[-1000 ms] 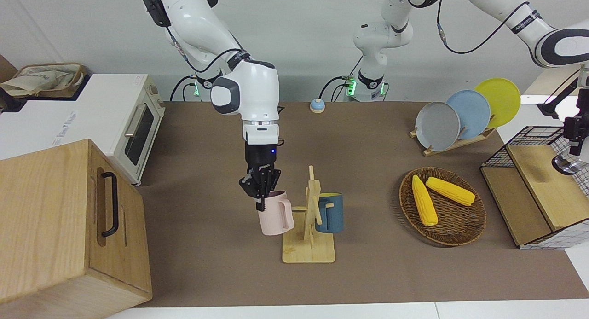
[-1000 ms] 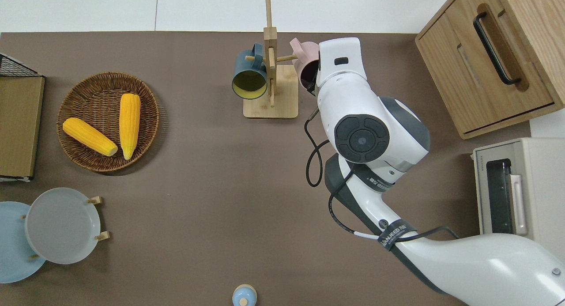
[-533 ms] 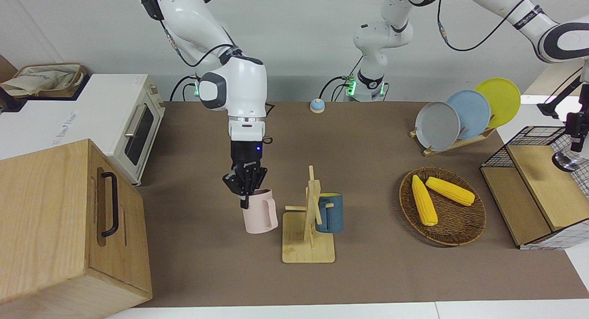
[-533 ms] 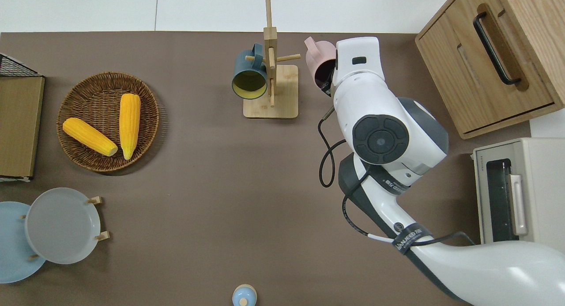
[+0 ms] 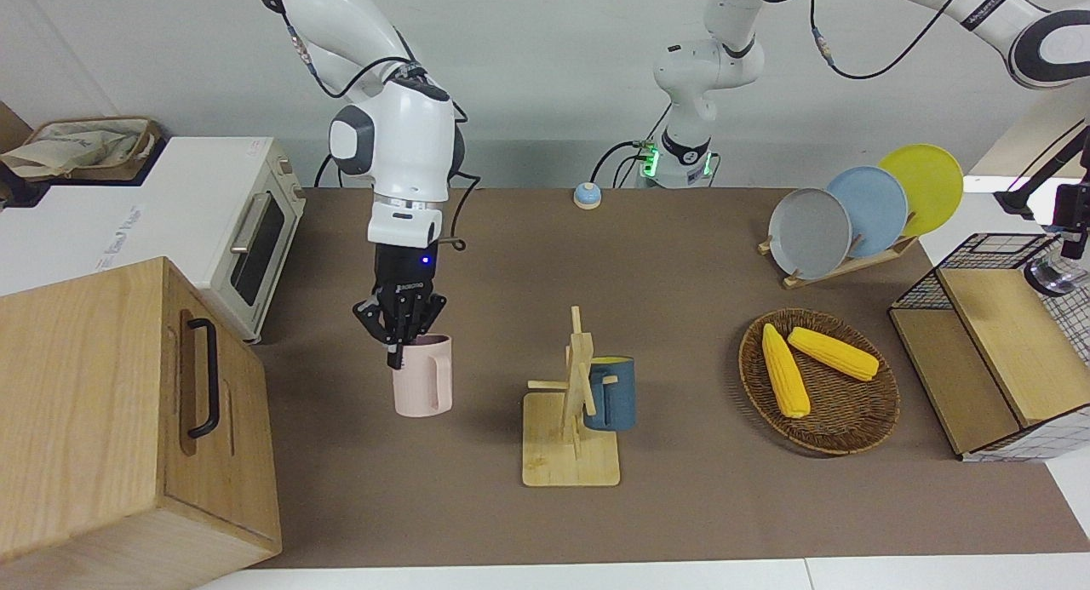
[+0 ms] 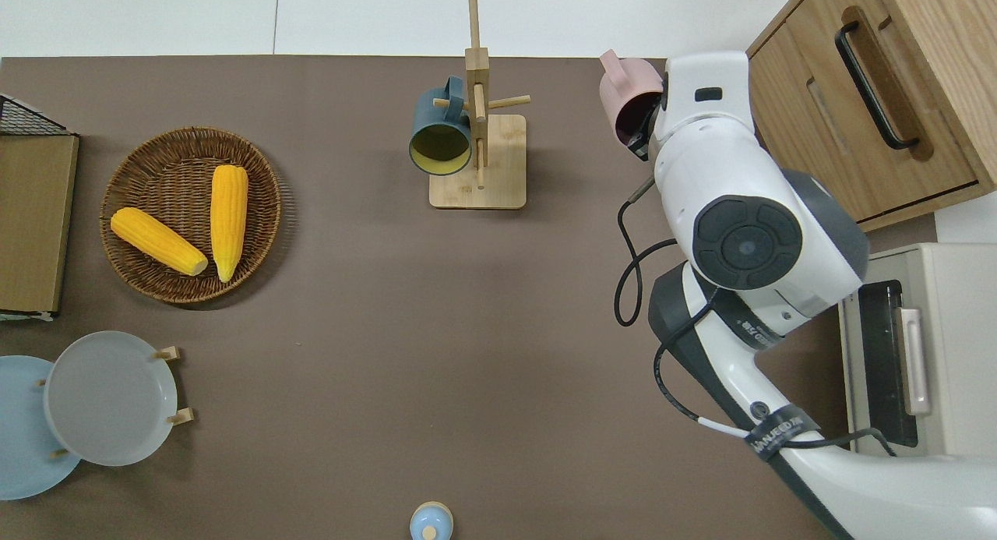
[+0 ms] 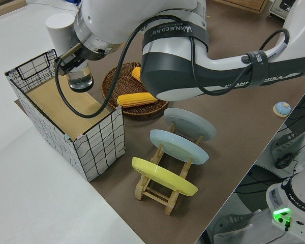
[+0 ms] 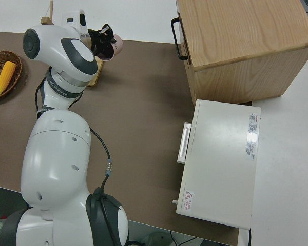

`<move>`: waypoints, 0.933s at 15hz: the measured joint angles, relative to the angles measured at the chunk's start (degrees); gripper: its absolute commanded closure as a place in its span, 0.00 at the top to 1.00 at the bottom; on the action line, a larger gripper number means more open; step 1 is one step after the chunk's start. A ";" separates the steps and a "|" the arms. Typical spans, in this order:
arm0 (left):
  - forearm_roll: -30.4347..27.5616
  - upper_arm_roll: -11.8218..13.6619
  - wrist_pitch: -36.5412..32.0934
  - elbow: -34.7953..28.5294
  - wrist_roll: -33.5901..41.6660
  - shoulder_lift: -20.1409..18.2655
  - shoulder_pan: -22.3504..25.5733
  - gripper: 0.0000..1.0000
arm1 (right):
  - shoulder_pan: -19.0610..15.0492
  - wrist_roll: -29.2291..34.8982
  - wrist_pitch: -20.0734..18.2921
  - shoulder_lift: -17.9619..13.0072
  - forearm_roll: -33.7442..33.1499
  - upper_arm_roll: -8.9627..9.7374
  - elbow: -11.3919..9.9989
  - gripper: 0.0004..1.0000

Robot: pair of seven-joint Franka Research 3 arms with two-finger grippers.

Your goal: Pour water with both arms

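Note:
My right gripper (image 5: 398, 339) is shut on the rim of a pink mug (image 5: 421, 377) and holds it upright in the air. In the overhead view the pink mug (image 6: 623, 96) is over the table between the wooden mug rack (image 6: 498, 189) and the wooden cabinet (image 6: 857, 96). A dark blue mug (image 5: 609, 394) hangs on the rack. My left gripper (image 7: 66, 61) is shut on a white cylinder with a clear end (image 7: 81, 79) and holds it over the wooden shelf in the wire basket (image 7: 96, 147). Whether the cylinder holds water I cannot tell.
A toaster oven (image 5: 247, 232) stands beside the cabinet, nearer to the robots. A wicker basket (image 5: 869, 420) holds two corn cobs. A rack of three plates (image 5: 843, 215) and a small blue bell (image 5: 587, 195) lie nearer to the robots.
My right gripper has carried the pink mug off the rack and away toward the right arm's end of the table. My left gripper has lifted the cylinder a little.

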 measured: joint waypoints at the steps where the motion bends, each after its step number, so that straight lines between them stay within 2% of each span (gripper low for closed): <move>1: 0.80 -0.10 -0.38 0.06 -0.88 -0.57 -0.01 0.00 | 0.02 -0.22 -2.21 -0.89 3.38 0.16 -0.52 0.02; 6: 5.10 -1.82 -3.96 0.13 -6.46 -3.56 -0.28 0.00 | 0.06 -0.62 -12.21 -5.86 20.28 0.52 -2.68 0.01; 9: 9.17 -3.41 -6.33 0.07 -10.97 -5.73 -0.81 0.00 | 0.05 -0.41 -16.81 -7.65 31.01 0.46 -3.08 0.00; 14: 14.78 -6.86 -7.94 -3.35 -16.55 -10.49 -1.34 0.00 | 0.05 8.71 -20.98 -8.16 40.21 0.45 -3.19 0.00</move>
